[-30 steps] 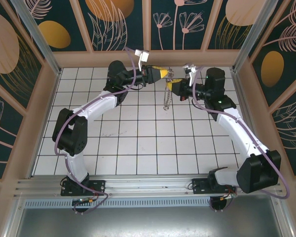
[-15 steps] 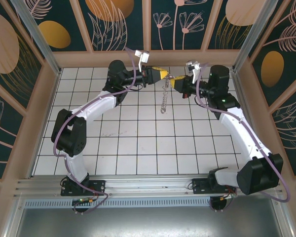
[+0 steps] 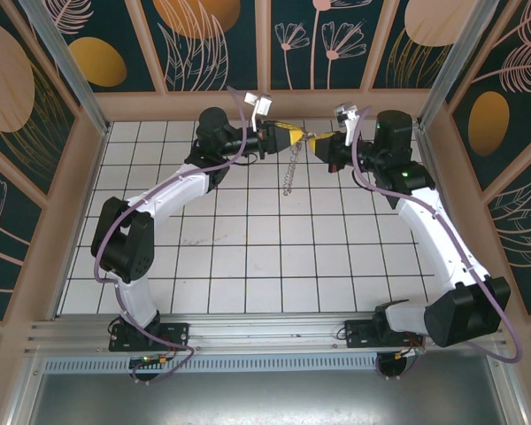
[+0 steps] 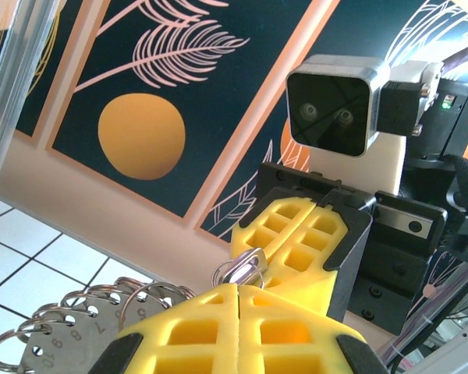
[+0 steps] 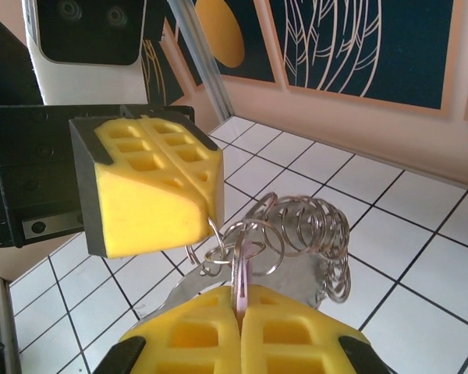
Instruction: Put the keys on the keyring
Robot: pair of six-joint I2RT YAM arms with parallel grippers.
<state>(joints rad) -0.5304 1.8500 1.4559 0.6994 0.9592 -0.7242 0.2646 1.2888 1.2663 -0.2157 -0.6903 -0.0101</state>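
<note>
On the left, in the top view, we see the left arm (image 3: 150,212) reaching over the white tiled floor (image 3: 248,257) toward the far wall. Its left gripper (image 3: 296,135) is raised above the tiles near the far middle of the cell. In the left wrist view the left gripper (image 4: 238,290) has its yellow pads pressed together, with a loop of metal pinched at their tips. We read this pincer as clenched on the keyring (image 4: 78,319), whose small rings and stamped metal tags bunch up below and to the left of the pads.

From above, the keyring (image 3: 289,173) hangs as a thin chain-like strand from the spot where the two grippers meet. It is clear of the floor and tilts a little to the left. In the right wrist view the keyring (image 5: 304,230) shows as a cluster of overlapping wire loops just beyond the pads, and the left gripper (image 5: 195,175) grips one loop at its corner.

The keys (image 5: 242,274) sit upright in the seam of the right gripper (image 5: 242,300). A sliver of lilac shows beside the metal, which touches the loops. This pincer is clamped on them.

On the right of the top view, the right gripper (image 3: 313,140) faces the left one, nearly tip to tip. The right arm (image 3: 434,230) runs back to the near right.
</note>
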